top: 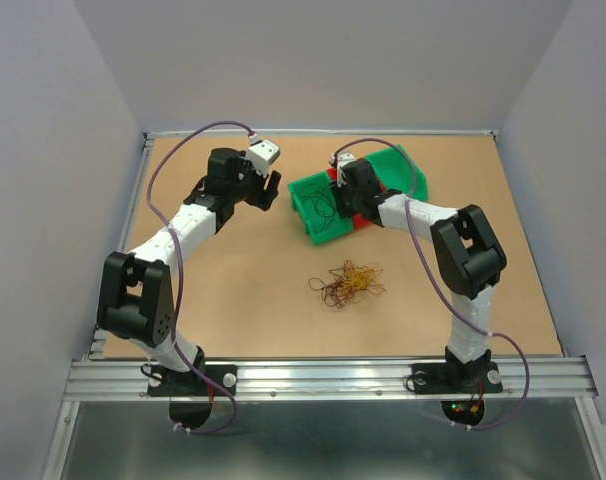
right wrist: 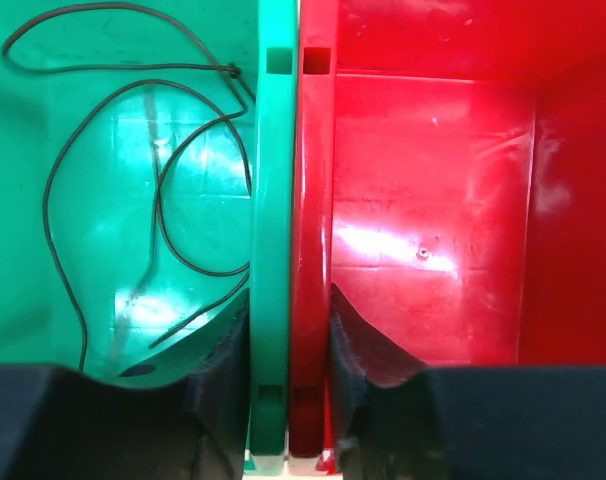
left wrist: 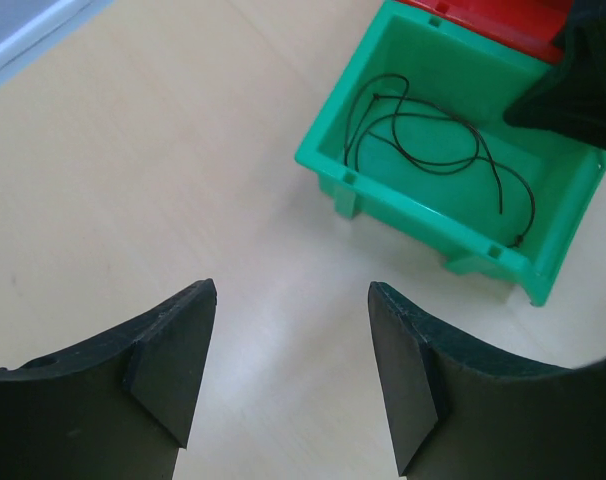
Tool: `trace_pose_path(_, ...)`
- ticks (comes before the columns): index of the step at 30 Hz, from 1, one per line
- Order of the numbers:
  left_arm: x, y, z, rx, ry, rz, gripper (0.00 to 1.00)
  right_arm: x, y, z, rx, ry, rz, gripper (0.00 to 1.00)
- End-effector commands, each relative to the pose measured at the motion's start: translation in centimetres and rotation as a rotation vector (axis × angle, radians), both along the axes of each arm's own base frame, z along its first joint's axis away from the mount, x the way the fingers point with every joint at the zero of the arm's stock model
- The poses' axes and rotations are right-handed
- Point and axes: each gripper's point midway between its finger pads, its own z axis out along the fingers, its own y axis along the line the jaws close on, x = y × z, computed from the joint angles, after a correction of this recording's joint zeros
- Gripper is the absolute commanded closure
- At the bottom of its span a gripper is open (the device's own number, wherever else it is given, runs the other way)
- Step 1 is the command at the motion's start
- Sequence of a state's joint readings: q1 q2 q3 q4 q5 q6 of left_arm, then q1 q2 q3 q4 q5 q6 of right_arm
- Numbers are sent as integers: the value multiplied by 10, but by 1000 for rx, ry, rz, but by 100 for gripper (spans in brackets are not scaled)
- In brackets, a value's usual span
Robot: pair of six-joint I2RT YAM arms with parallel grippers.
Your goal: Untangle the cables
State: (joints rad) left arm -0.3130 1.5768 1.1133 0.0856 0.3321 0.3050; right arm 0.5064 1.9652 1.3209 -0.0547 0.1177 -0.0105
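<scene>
Plainly, the main risk sits with the right gripper [right wrist: 288, 335]. Its jaws are closed over the bin walls [right wrist: 273, 200], one finger inside the green bin [left wrist: 413, 218] and the other inside the red bin [right wrist: 433, 200], pinching the two touching sides together. If the arm lifts or swings from here, both bins probably drag or tip. The dark cable [left wrist: 435, 166] lying in loose loops on the green bin's floor could then spill out. That strand also runs close to the finger on the green side, so it may snag.

The left gripper [left wrist: 293, 300] hangs open and holds nothing, above the bare surface [top: 233, 270] just left of the green bin.

The rest of the cables [top: 348, 283] lie as a small knotted clump of red, orange-yellow and dark curls on the surface, nearer than the bins, between the two arms and apart from both grippers. They look hair-thin and springy. I judge that pulling one strand hauls the whole clump along, and a single wire may slip from the pads.
</scene>
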Motion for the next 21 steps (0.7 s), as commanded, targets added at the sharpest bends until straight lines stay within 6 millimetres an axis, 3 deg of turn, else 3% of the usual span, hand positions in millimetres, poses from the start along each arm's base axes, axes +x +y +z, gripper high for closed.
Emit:
trace_pose_path(1,16,18,60,-58,-164,97,27,26,42,34,105,-83,75,72)
trace_pose_path(6,16,31,71,-78,-199,139,27,23,79,27,118,-77,142,73)
trace_pose_path(9,15,36,79,-92,-218,154,27,20,106,38,166,-104,209,73)
trace_pose_path(12,13,38,83,-101,-230,155,27,6,137,41,188,-107,300,72)
trace_pose_path(13,12,36,82,-106,-228,146,27,-4,150,40,174,-113,353,69)
trace_pose_path(15,8,32,85,-114,-233,116,27,-14,155,45,168,-120,393,58)
trace_pose_path(16,6,31,84,-117,-230,104,27,-19,156,50,177,-123,407,39)
trace_pose_path(18,2,25,85,-129,-228,67,26,-27,147,64,188,-151,397,26)
trace_pose_path(21,-10,6,80,-150,-210,-34,26,-30,128,87,196,-226,334,18)
